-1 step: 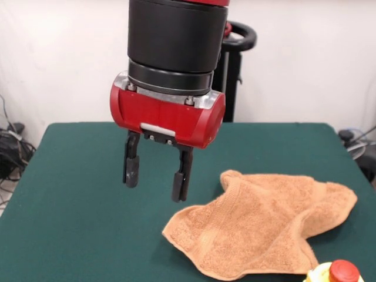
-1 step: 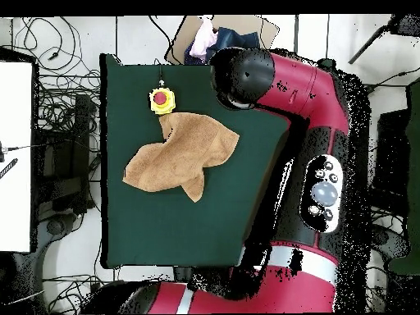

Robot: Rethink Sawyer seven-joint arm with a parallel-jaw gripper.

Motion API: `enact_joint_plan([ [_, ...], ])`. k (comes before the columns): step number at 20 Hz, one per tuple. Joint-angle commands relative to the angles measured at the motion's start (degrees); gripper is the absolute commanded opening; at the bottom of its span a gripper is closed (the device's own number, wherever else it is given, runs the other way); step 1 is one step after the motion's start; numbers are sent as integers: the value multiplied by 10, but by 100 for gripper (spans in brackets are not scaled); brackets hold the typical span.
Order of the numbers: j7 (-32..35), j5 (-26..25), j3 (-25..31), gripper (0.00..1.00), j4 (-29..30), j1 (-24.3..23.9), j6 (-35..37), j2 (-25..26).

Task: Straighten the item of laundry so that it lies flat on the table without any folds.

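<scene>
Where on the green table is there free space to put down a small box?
Bare patches: the dark green felt table beside the open black tool, and along its far edge. Crowded: around the rumpled orange-tan terry towel and the yellow, red-topped button.

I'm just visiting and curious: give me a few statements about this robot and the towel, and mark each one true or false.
1. The towel lies flat and smooth. False: it is crumpled, with folds and turned-in corners.
2. The gripper is open and holds nothing. True.
3. The gripper is touching the towel. False: it hangs beside the towel, apart from it.
4. A yellow object with a red top sits at the towel's edge. True.
5. The table is covered in dark green. True.
</scene>
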Motion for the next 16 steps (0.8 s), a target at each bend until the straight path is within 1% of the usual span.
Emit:
enact_joint_plan([
  [1, 82, 13, 27, 100, 55, -5, 56, 7],
  [6, 84, 9, 26, 100, 60, -4, 37, 9],
  [12, 107, 7, 30, 100, 76, 0, -38, 32],
  [16, 119, 4, 27, 100, 73, 6, -62, 42],
])
